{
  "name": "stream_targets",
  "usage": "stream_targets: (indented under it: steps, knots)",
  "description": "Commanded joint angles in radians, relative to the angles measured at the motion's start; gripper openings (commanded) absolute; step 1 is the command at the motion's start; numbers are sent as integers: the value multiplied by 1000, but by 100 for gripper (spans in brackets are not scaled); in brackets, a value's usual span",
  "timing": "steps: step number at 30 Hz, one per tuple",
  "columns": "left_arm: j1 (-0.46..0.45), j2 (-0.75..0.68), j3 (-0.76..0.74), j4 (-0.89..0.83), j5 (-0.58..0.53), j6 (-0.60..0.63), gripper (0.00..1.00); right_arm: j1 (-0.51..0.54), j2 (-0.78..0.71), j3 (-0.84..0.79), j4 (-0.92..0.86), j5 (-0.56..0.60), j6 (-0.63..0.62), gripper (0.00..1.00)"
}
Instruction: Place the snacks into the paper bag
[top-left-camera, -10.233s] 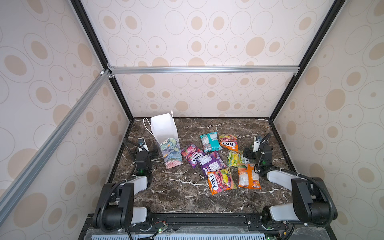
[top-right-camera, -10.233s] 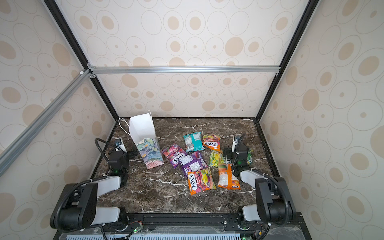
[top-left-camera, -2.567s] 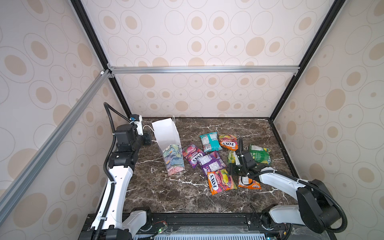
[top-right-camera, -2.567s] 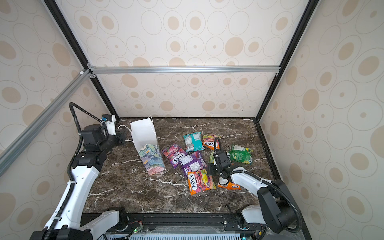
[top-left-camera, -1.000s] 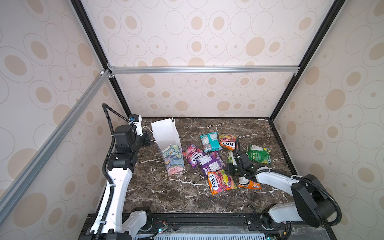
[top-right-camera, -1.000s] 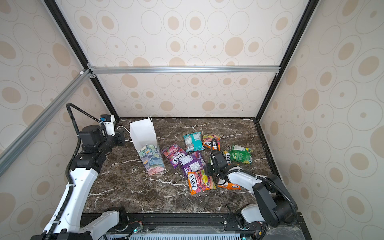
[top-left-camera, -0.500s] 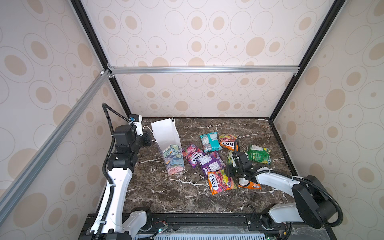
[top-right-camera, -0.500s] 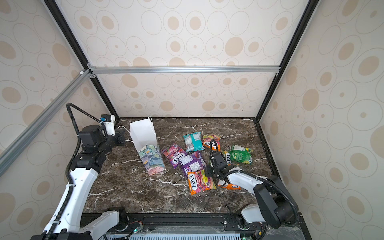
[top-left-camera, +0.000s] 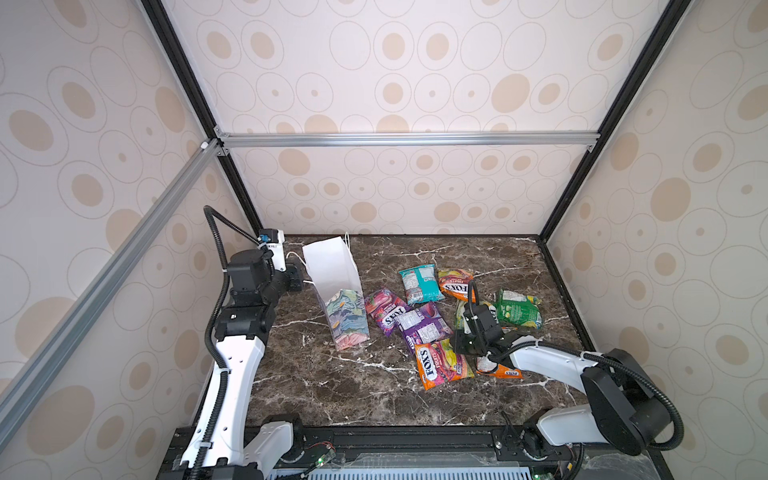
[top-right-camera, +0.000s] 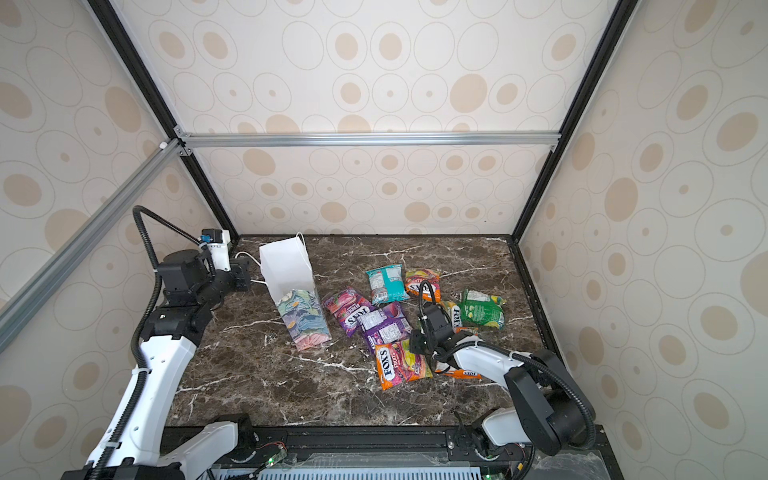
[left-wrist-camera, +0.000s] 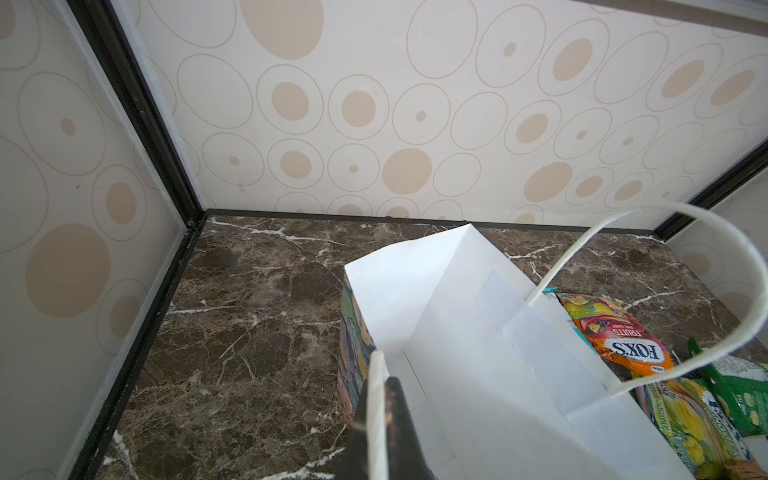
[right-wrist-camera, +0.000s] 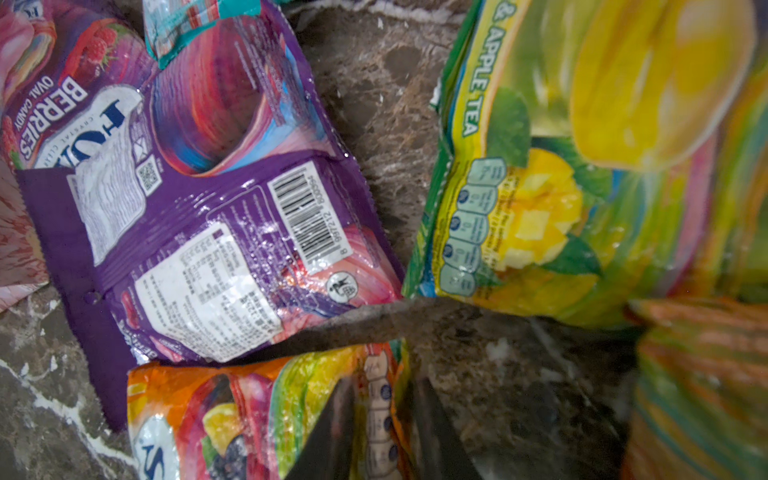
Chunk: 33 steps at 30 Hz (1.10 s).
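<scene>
Subject: the snacks. They are lying loose on the marble tabletop (top-left-camera: 332, 395), all outside the paper bag (top-left-camera: 330, 270) and to its right in both top views.

- The pink-red berries packet (top-left-camera: 386, 311) is lying just beside the bag's base, with the purple packet (top-left-camera: 424, 326) overlapping it.
- Behind them the teal packet (top-left-camera: 419, 282) and the orange FOX'S packet (top-left-camera: 455, 284) are lying side by side.
- The green packet (top-left-camera: 517, 309) is lying furthest right.
- The yellow-green apple-tea packet (right-wrist-camera: 540, 187) is lying partly hidden behind my right wrist.
- Another orange packet (top-left-camera: 498, 370) is showing from under my right forearm.

My right gripper (right-wrist-camera: 384, 432) is sitting low at the right edge of the multicolour FOX'S fruits packet (top-left-camera: 440, 363). In the right wrist view its fingers (right-wrist-camera: 332, 432) are standing either side of that packet's edge strip with a narrow gap. The picture is blurred, and I cannot tell whether they are pinching it.

The bag is standing at the back left with its mouth open, showing white inside and floral print outside. My left gripper (left-wrist-camera: 376, 411) is clamping tight on one white cord handle (left-wrist-camera: 376, 365) at the bag's left side. The second handle (left-wrist-camera: 744, 266) is looping free.
</scene>
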Motion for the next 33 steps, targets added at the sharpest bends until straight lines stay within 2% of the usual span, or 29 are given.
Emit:
stream_targets:
  steps: [1,6,11,33]
  knots:
    - [8,-14,8,12,16,-8,0,6,-20,-8,-27,19,6,21]
    - [9,-16,8,13,19,-6,0,7,-57,-8,-40,33,7,7]
    - [8,-17,10,8,15,-5,0,7,-103,-9,-51,44,1,0]
    - [9,-25,5,18,21,-9,0,21,-284,78,-161,8,-67,0]
